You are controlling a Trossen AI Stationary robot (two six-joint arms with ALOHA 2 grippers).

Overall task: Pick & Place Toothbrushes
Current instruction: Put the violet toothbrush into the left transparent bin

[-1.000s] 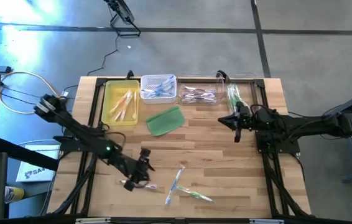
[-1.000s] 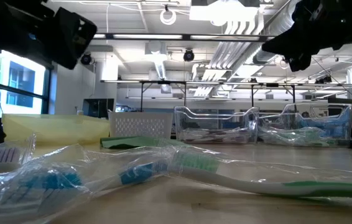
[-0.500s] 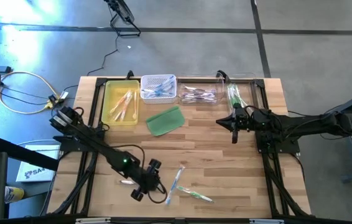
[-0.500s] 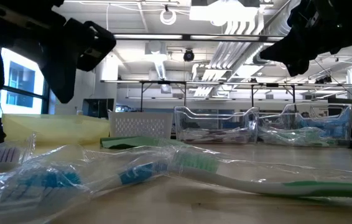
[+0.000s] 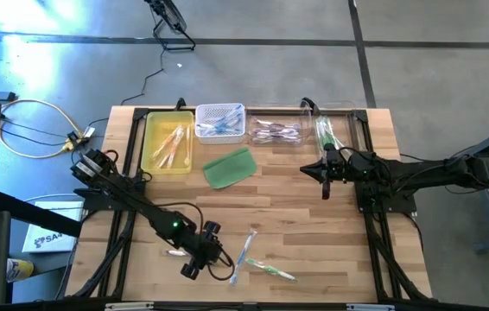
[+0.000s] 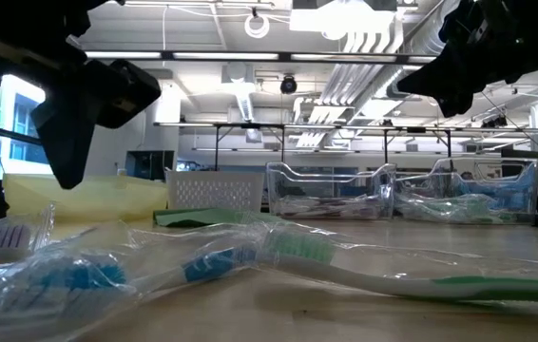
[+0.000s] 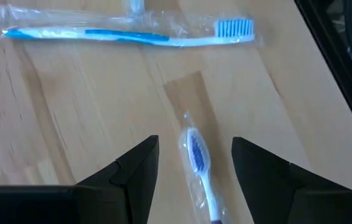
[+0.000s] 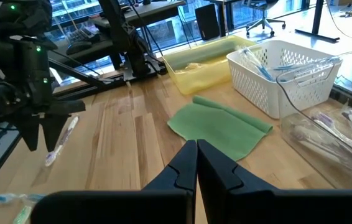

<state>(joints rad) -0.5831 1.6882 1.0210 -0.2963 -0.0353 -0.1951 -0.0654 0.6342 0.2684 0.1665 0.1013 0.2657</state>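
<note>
From above, the left tool (image 5: 194, 266) hangs low at the near edge of the surface (image 5: 288, 199), fingers half open and holding nothing, over a wrapped toothbrush (image 5: 178, 253); two more toothbrushes lie just beside it; the right tool (image 5: 326, 177) waits shut and empty near the clear bins; since a second ago the left arm has swung nearer the front edge and turned its wrist, while the right has hardly stirred.

At table height, the left tool (image 6: 65, 142) looms dark over the wrapped brushes (image 6: 107, 271); it sat higher before.

Through the left wrist camera, the blue-bristled toothbrush (image 7: 199, 165) lies between the open fingers (image 7: 135, 171); I'd come straight down, centred on the handle, and close gently so the slippery wrapper doesn't slide.

From the right wrist, the closed fingers (image 8: 185, 165) point toward the green pad (image 8: 219, 127).
</note>
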